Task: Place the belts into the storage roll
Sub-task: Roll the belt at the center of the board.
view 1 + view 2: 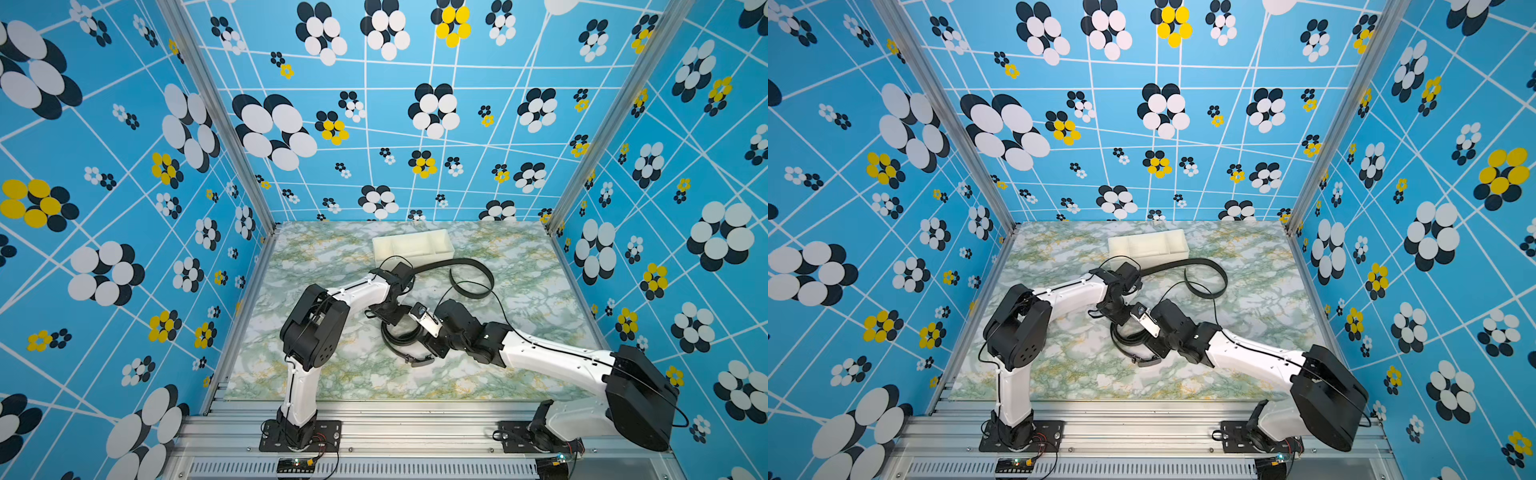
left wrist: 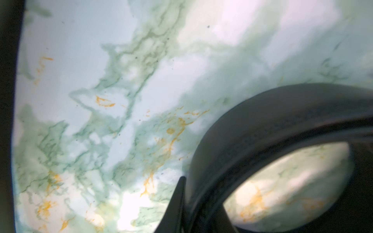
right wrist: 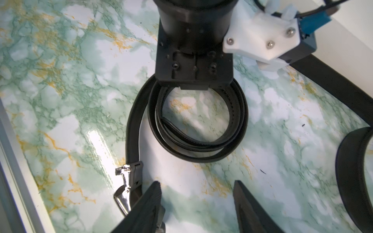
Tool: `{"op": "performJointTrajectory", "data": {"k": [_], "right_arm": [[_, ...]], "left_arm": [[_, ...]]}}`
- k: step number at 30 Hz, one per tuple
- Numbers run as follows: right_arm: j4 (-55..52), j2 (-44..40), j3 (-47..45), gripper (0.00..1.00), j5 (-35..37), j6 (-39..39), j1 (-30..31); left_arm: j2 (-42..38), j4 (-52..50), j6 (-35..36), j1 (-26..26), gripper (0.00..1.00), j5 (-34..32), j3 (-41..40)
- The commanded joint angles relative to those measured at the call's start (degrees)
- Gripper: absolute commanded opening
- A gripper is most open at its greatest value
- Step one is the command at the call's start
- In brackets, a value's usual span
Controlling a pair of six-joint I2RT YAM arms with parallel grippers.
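Left end effector (image 1: 390, 316) is nearly closed, pinching the wall of the coiled belt (image 3: 193, 150). The coil sits on the bench (image 1: 332, 365), well in front of the storage roll (image 1: 415, 253), toward the arm bases. Right end effector (image 3: 196, 182) is partway open, fingers apart, gripping nothing. It hangs at the coil's side farther from the storage roll, beside the buckle (image 3: 125, 189). The loose belt (image 1: 457, 261) curves on the bench just in front of the storage roll. Both belts are outside it.
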Motion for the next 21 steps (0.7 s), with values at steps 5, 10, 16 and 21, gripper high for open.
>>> {"op": "performJointTrajectory", "data": {"k": [5, 10, 16, 21], "right_arm": [[-12.0, 1.9, 9.3, 0.59, -10.0, -15.7, 2.3], [-15.6, 4.9, 12.9, 0.59, -12.1, -21.1, 2.8], [-15.7, 9.1, 14.2, 0.59, -11.1, -24.0, 5.5], [-13.9, 14.2, 15.7, 0.6, -5.7, -22.4, 6.6]], "left_arm": [[0.2, -3.4, 6.1, 0.1, 0.01, -4.0, -3.1], [0.9, -4.7, 9.8, -1.3, 0.0, -7.8, -3.3], [1.3, -5.6, 9.3, -1.3, 0.0, -7.1, -2.3], [1.8, -5.5, 9.1, -1.5, 0.0, -7.1, -2.8]]}}
